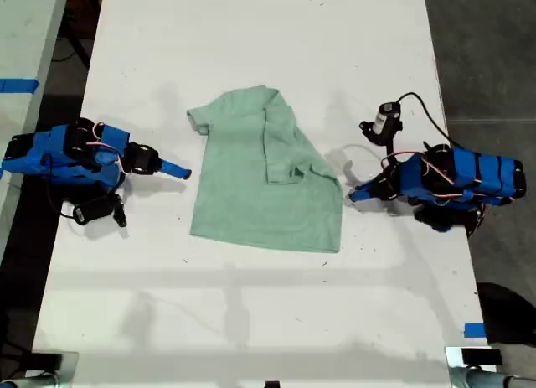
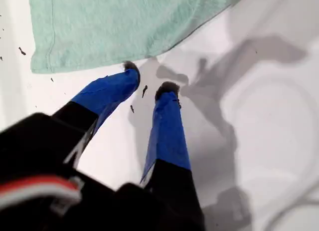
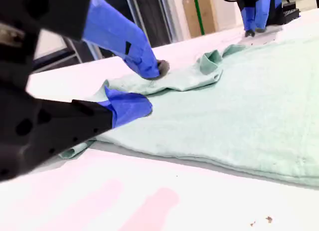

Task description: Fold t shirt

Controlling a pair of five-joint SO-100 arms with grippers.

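Fold half begun: one side is laid over, the other is yet to be taken.

The shirt is spread flat mid-table, with the sleeve on the exterior view's right already folded inward over the chest. My second gripper is seen at that folded edge, jaws apart with nothing clamped, the upper tip at or just above the cloth. My first gripper is held above bare table just short of the shirt's edge on the exterior view's left, jaws slightly apart and empty. The matching fold is judged next: that edge would have to be pinched low, lifted and carried inward. Bare table is left on every side, though a cabled part lies near each arm.
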